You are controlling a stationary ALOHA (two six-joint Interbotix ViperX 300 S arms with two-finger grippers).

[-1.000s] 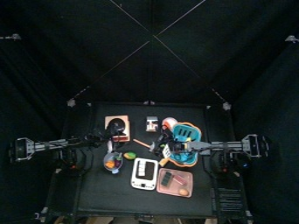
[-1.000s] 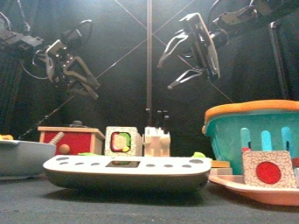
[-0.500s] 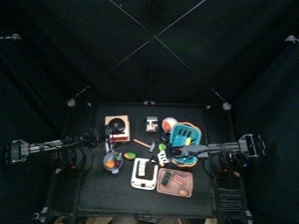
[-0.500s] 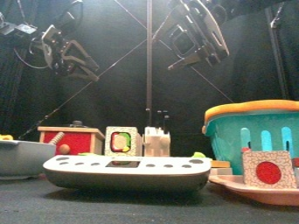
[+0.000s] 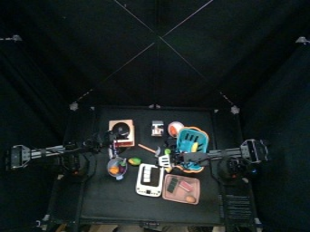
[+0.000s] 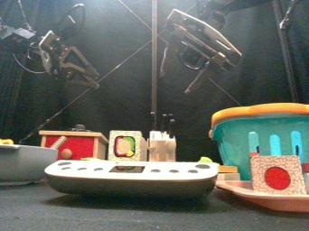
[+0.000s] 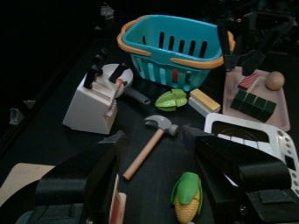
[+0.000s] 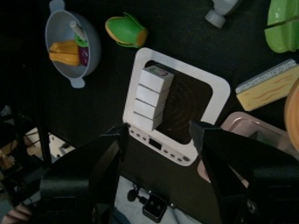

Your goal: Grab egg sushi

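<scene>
Nothing is grabbed yet, so the whole job is ahead of me. The egg sushi (image 8: 267,85), a pale yellow block on a white base as best I can read it, lies untouched on the black tabletop (image 8: 198,44). It sits mid-table, just near of the teal plastic basket (image 7: 176,44), touching or almost touching the green leaf-shaped toy (image 7: 172,100), with the white flat plastic device with rows of buttons (image 8: 170,101) to its left.

My right hand (image 8: 158,131) hangs high over that white device, fingers spread about as wide as they go, with nothing between them and nothing touched. The front camera agrees: it is well above everything. The sushi is off to one side of the fingers, not under them, so I judge I have to shift across, come down and close.

My left hand (image 7: 163,144) hovers on the left, released and empty too.
</scene>
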